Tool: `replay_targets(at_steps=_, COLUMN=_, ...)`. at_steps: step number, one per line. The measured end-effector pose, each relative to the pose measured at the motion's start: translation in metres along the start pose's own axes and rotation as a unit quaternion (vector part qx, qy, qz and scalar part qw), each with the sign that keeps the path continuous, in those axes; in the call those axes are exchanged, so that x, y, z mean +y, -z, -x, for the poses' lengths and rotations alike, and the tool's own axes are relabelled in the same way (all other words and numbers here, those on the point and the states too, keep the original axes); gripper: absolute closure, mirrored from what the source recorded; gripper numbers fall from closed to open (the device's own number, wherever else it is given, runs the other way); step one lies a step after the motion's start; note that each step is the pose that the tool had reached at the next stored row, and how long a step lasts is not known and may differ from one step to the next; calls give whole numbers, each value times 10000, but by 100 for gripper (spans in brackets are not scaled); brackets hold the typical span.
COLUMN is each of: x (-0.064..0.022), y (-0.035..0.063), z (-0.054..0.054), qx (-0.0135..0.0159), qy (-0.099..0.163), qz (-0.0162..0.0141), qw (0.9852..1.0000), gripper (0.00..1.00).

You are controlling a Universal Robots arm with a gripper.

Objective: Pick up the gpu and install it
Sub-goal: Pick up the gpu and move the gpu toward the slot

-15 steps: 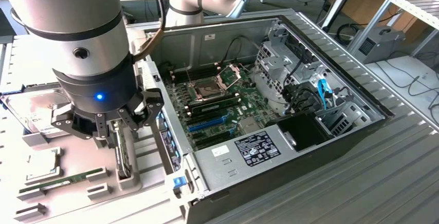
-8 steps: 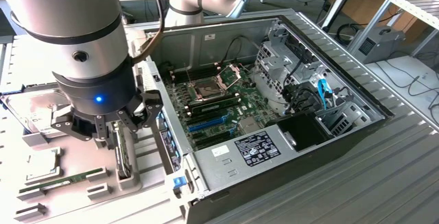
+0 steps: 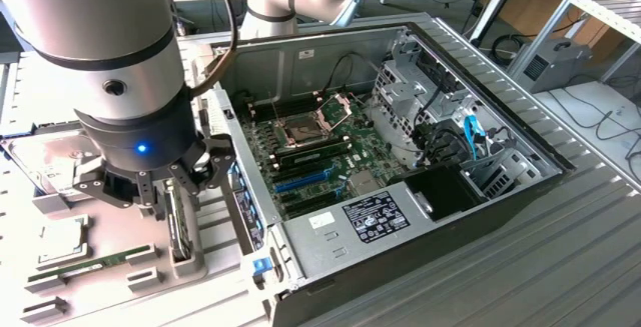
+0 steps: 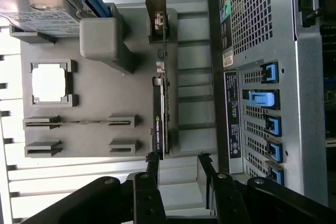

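Exterior view: black multi-link gripper (image 3: 168, 196), jaws partly open and empty, low over the thin black gpu card (image 3: 180, 229), which stands on edge in a grey parts tray (image 3: 115, 226) beside an open computer case (image 3: 451, 259).
Wrist view: one fingertip (image 4: 153, 157) is at the gpu card's end.

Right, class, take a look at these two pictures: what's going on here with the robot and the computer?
A robot arm's gripper hangs open just above the gpu, which stands on edge in a slot of the grey parts tray. The card is not gripped or lifted. Beside the tray, on the exterior view's right, the computer case lies open with its motherboard exposed. The gpu is not yet installed.
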State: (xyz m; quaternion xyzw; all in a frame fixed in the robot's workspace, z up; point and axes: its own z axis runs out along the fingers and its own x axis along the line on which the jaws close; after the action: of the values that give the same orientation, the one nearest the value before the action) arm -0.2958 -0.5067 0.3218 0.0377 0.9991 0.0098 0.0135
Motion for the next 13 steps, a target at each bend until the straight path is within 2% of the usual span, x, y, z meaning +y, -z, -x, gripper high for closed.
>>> replay_targets(at_steps=13, x=-5, y=-63, z=-45, qx=0, qy=0, qz=0, qw=10000, gripper=58)
